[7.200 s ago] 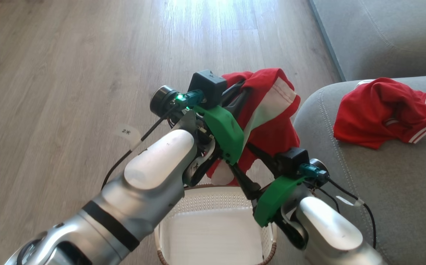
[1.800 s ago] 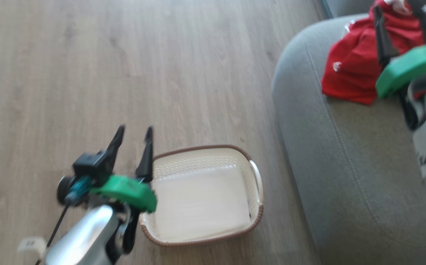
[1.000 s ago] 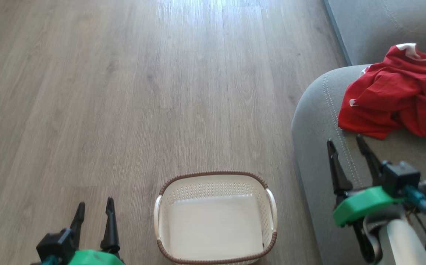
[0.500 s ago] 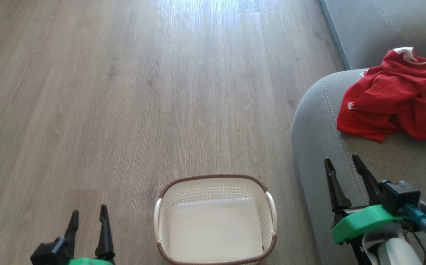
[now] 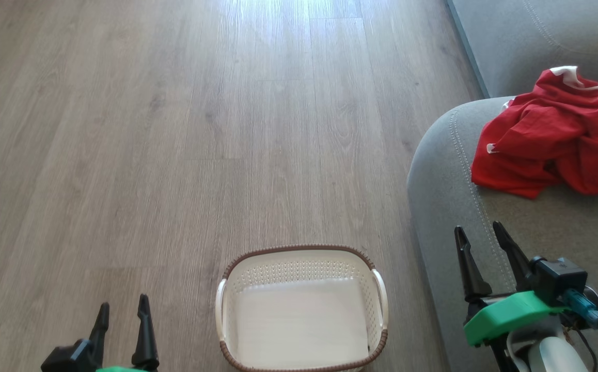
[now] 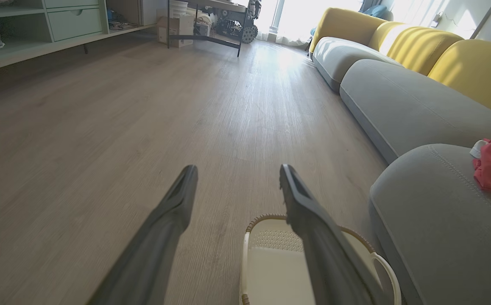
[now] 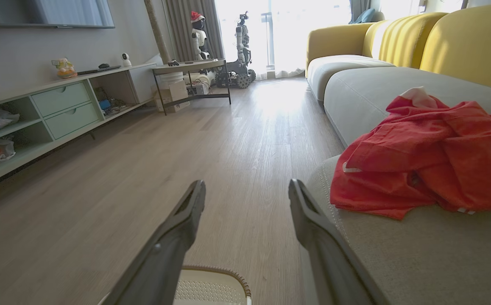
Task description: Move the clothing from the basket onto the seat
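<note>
The red clothing (image 5: 552, 137) lies heaped on the grey seat (image 5: 562, 227). The basket (image 5: 299, 249) on the floor (image 5: 175, 155) shows only its bare white bottom, so the job looks finished.

The risks left are small, I judge. The heap sits close to the cushion's rounded front edge, its lowest fold near the double seam, and slack fabric there could slide off if nudged. The right tool (image 5: 477, 228) hangs just short of the heap above that edge, fingers spread and holding nothing. A careless sweep could hook a fold and drag it down. The left tool (image 5: 123, 302), likewise released and empty, hovers near the basket, which looks light enough to skid if struck.

The floor is pale wood-look plank, smooth and glaring with sunlight. Around it stand a sofa run with yellow back cushions (image 7: 461, 38), a low shelf unit (image 7: 59, 101) with green drawers, a dark-legged side table (image 7: 190, 67) and another robot (image 7: 241, 38).
</note>
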{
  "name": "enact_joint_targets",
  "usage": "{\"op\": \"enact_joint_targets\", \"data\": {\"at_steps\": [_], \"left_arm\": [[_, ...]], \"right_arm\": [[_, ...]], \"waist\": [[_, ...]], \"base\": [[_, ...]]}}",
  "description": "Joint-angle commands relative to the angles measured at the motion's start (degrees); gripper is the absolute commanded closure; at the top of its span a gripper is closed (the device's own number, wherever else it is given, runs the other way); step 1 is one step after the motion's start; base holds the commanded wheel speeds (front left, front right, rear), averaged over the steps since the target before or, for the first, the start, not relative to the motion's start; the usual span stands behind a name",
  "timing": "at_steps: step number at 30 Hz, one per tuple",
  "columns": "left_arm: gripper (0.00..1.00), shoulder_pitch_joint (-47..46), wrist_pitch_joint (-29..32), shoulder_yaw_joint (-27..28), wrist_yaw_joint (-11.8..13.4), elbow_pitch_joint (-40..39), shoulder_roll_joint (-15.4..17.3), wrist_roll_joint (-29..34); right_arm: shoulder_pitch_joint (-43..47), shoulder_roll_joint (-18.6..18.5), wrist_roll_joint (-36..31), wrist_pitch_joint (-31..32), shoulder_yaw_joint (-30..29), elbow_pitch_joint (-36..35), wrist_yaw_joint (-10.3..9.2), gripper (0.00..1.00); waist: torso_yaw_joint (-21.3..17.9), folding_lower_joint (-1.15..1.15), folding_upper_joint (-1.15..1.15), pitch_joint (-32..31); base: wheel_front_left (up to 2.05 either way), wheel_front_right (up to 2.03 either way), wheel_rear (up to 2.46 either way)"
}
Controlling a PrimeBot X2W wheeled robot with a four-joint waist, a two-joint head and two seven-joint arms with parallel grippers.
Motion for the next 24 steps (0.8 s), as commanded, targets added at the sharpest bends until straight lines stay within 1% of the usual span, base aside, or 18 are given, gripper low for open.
{"op": "enact_joint_targets", "data": {"at_steps": [1,11,24], "left_arm": [[0.0,-2.1,-0.7,3.0,-0.3,-1.5,0.5,0.9],[0.0,-1.5,-0.7,5.0,-0.6,-1.6,-0.4,3.2],[0.0,-1.3,-0.7,5.8,-1.3,-1.3,-0.9,4.8]], "right_arm": [[-1.3,0.1,0.6,-1.0,1.3,-1.6,-0.02,0.0],[-1.4,0.1,0.6,-1.2,1.0,-0.8,-0.02,0.0],[-1.9,0.1,0.8,-1.6,0.7,0.3,-0.02,0.0]], "waist": [[0.1,0.0,0.0,0.0],[0.1,0.0,0.0,0.0],[0.1,0.0,0.0,0.1]], "base": [[0.0,0.0,0.0],[0.0,0.0,0.0],[0.0,0.0,0.0]]}}
